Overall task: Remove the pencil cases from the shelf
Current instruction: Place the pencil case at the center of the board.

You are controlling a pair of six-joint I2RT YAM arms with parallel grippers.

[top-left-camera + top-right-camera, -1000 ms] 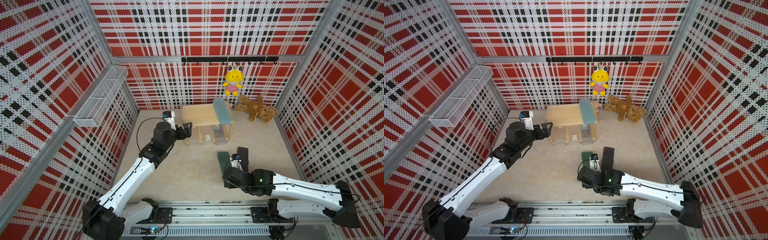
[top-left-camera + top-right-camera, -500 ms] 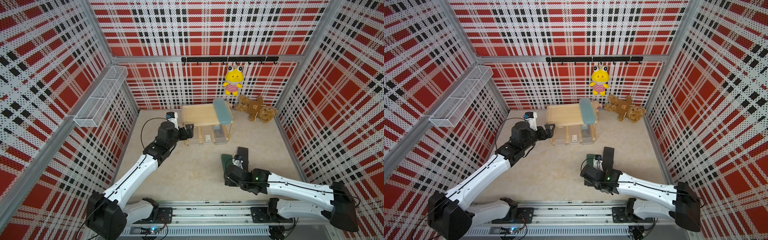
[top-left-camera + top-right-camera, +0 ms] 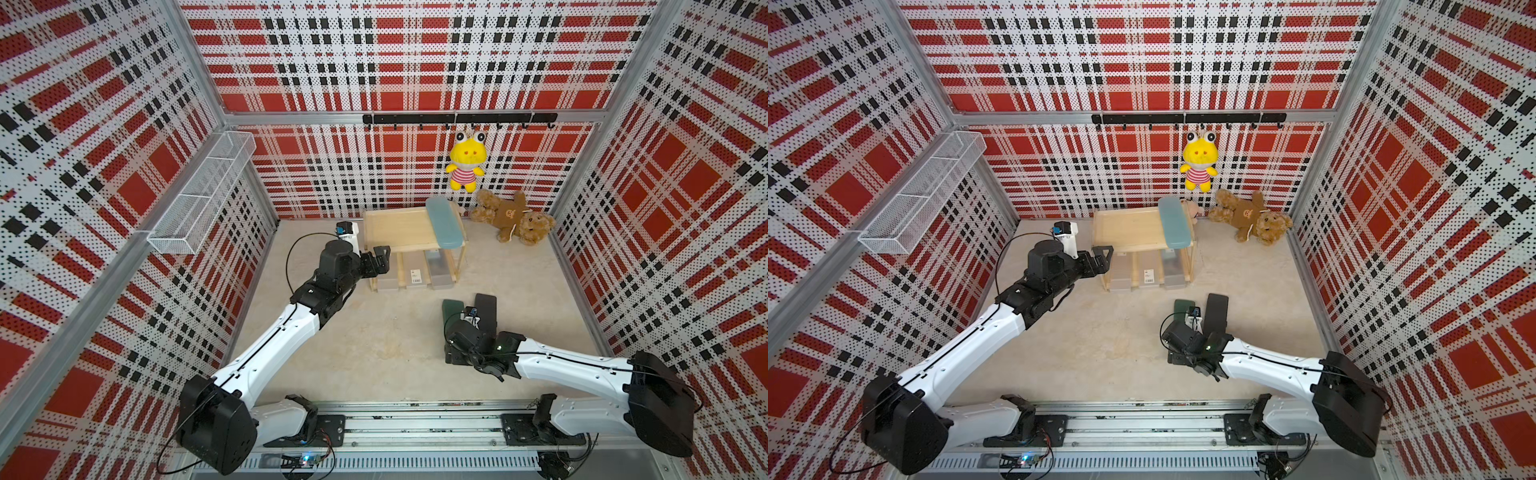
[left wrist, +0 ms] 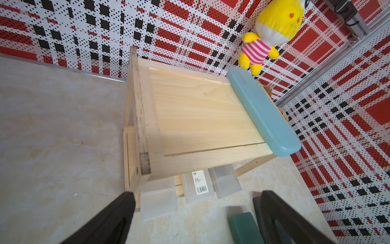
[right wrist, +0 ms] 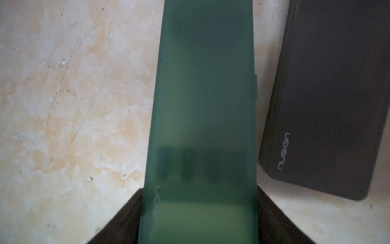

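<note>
"nusign" is printed on the black case (image 5: pixel 329 95) and the dark green case (image 5: pixel 200 105) clamped in the right gripper (image 5: pixel 200 211); a frosted case (image 4: pixel 190 191) is barcode-labelled; the left gripper (image 4: pixel 196 194) is spread apart.

Bright, even overhead light casts soft shadows on the tabletop (image 3: pixel 395 345). Both top views bow at the edges. The right wrist view blurs the dark green case (image 5: pixel 200 105).

The shelf (image 4: pixel 200 114) hides most of seemingly three frosted cases (image 4: pixel 158 200); label (image 4: pixel 201 183) print unreadable.
</note>
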